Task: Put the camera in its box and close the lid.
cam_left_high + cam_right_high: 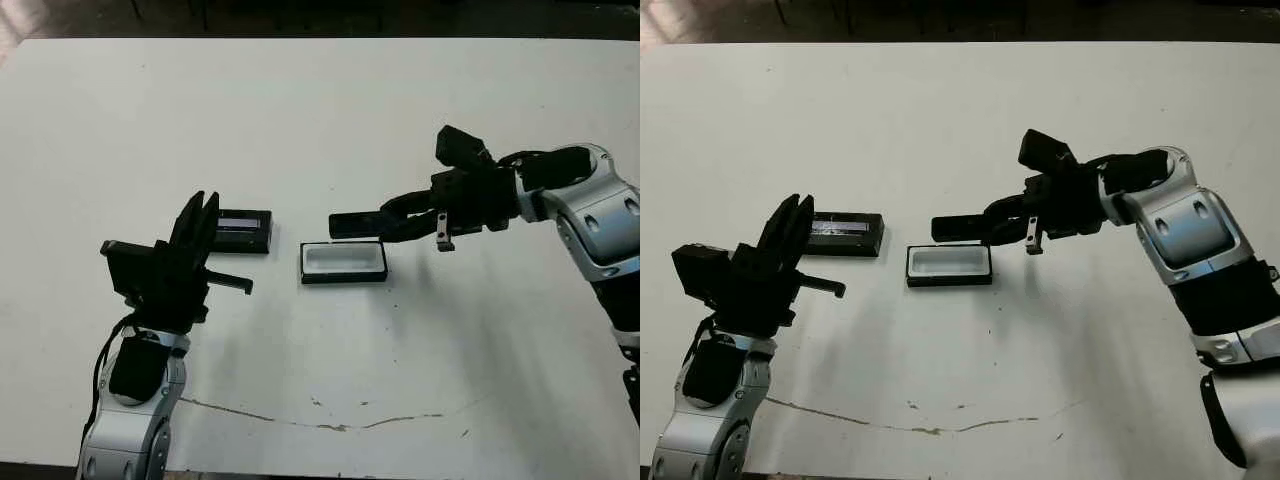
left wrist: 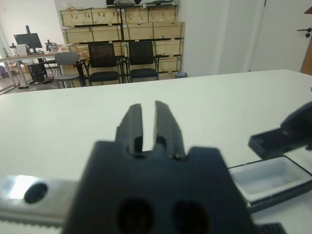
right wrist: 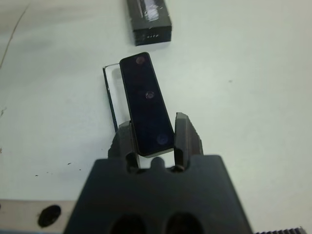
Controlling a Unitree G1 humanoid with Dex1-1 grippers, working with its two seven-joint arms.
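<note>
Right gripper (image 3: 153, 139) clamps the camera (image 3: 146, 105) above the box (image 1: 343, 262), not yet seated. Lid (image 1: 243, 231) lies beside (unfitted). Left gripper (image 2: 148, 126), fingers narrow, holds nothing.

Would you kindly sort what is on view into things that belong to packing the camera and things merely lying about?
Part of the job:
camera, gripped by the right gripper above the box
box, open on the table
lid, beside the box

Lying about:
nothing else on the white table
</note>
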